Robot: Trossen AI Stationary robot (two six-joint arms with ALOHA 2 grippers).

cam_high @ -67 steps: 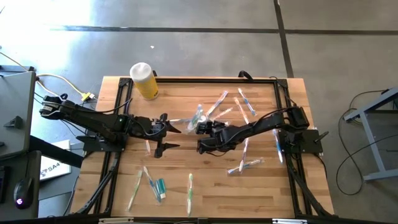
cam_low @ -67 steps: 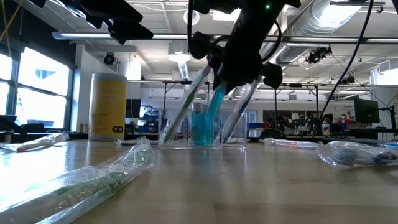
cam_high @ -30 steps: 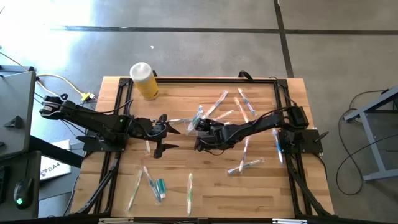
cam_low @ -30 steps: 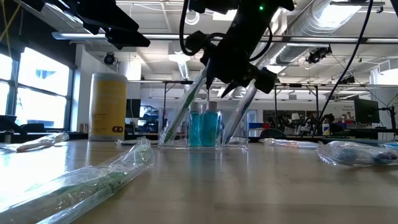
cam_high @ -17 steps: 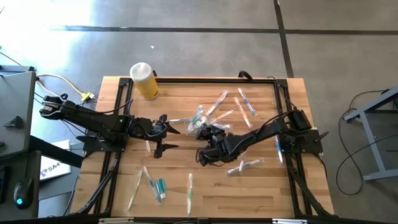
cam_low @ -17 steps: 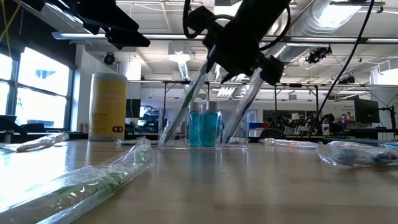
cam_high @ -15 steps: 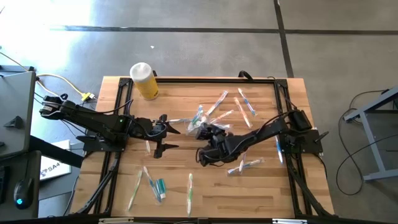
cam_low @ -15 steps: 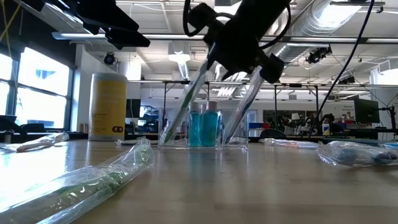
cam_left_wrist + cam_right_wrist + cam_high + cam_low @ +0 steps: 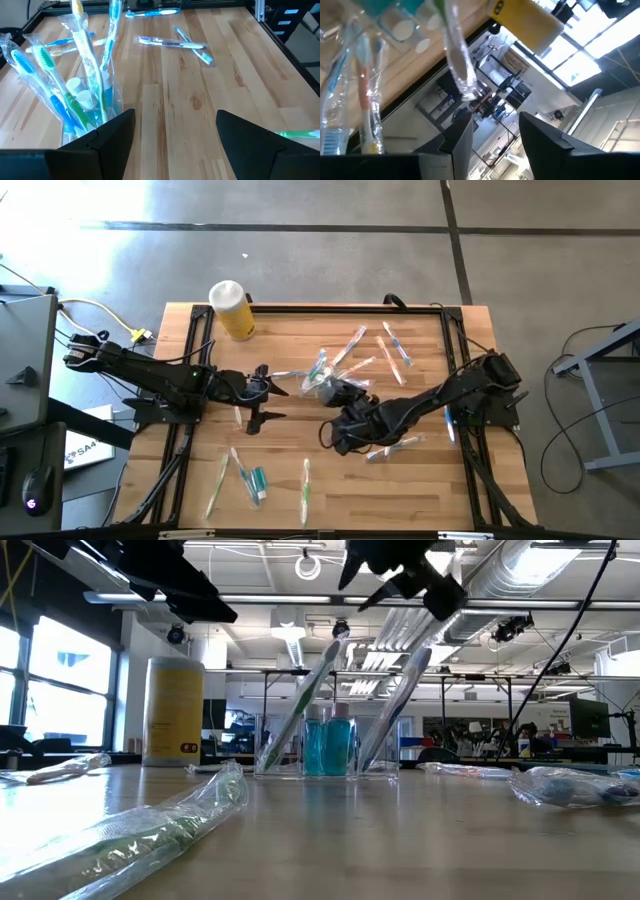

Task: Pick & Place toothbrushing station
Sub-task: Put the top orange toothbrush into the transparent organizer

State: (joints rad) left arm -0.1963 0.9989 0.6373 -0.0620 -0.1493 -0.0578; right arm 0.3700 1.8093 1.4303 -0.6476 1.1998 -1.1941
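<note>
Right pincer [image 9: 335,438]: mine, empty, fingers parted, above the table just beside the container.
Left pincer [image 9: 262,392]: spread wide, nothing in it, parked near the container.
Container [image 9: 328,745]: clear, upright mid-table, holding several toothbrushes [image 9: 82,60] and tubes.
Loose toothbrushes [image 9: 305,490]: scattered, wrapped.
Risk: my arm could catch the leaning handles and tip the container.
Table [image 9: 420,490]: wooden slats, black frame; yellow bottle [image 9: 232,310] at a far corner.
Room: open workshop, big windows.

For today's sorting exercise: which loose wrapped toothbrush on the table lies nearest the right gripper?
The wrapped toothbrush just beside the right gripper, toward the table's front. The other loose ones lie at the back, the sides or front-left.
</note>
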